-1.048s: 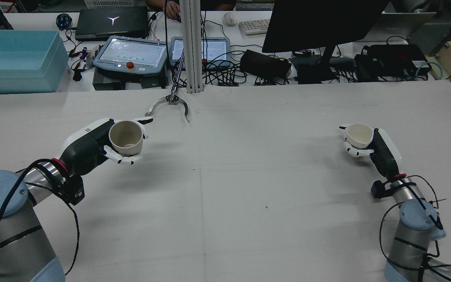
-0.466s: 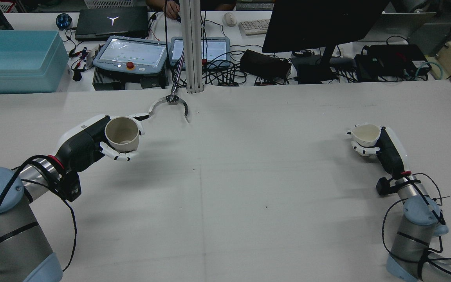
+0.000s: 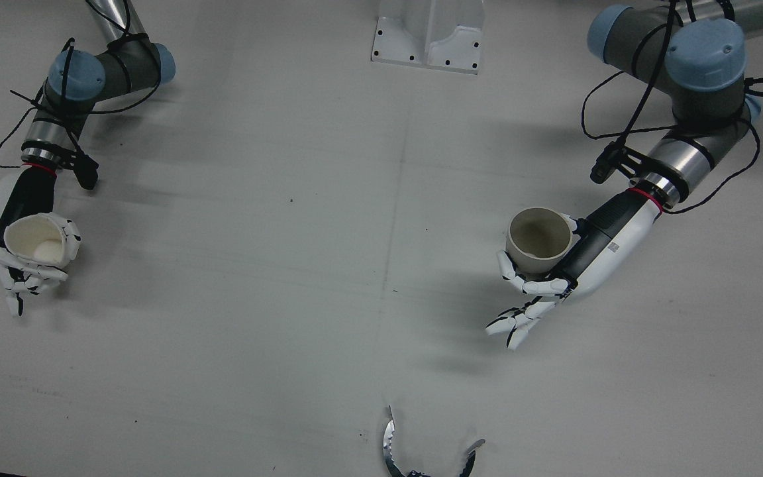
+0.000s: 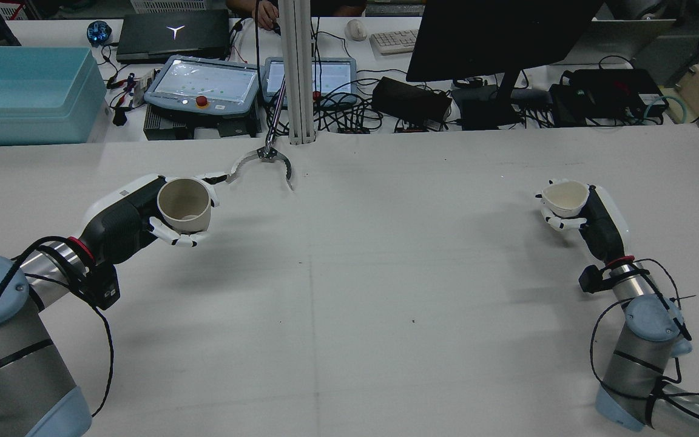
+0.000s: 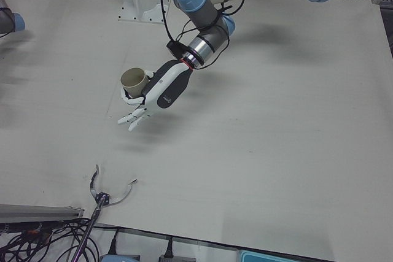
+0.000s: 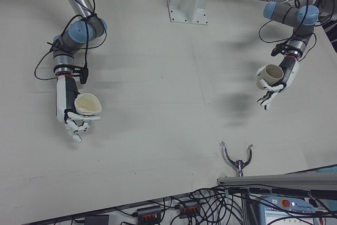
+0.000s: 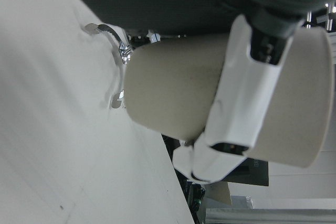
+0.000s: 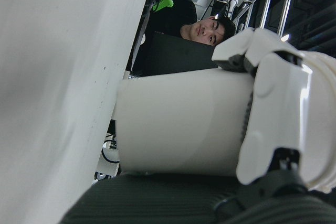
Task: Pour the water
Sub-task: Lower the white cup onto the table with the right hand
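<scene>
Two robot arms reach over a white tabletop (image 4: 349,291), each holding a cup clear of the surface.

The left hand (image 4: 143,215) sits on the left side of the rear view. Its fingers (image 4: 175,237) are wrapped around a beige cup (image 4: 183,205), gripping its side wall. The cup stands roughly upright with its open mouth facing up, and its inside looks pale and bare. Some of the hand's fingers stretch straight out beyond the cup rather than curling around it, seen best in the front view (image 3: 517,324). In the left hand view, a white finger crosses the cup's wall.

The right hand (image 4: 589,221) is far off on the other side of the tabletop. It is closed around a white cup (image 4: 566,198), also mouth up and tilted slightly. In the front view, something pale shows in the bottom of this cup (image 3: 36,242), though whether it is liquid cannot be told.

The two cups are well apart, with bare tabletop between them.

At the far edge of the tabletop, near the left hand, a metal claw tool (image 4: 263,162) on a thin rod rests with its curved prongs spread.
</scene>
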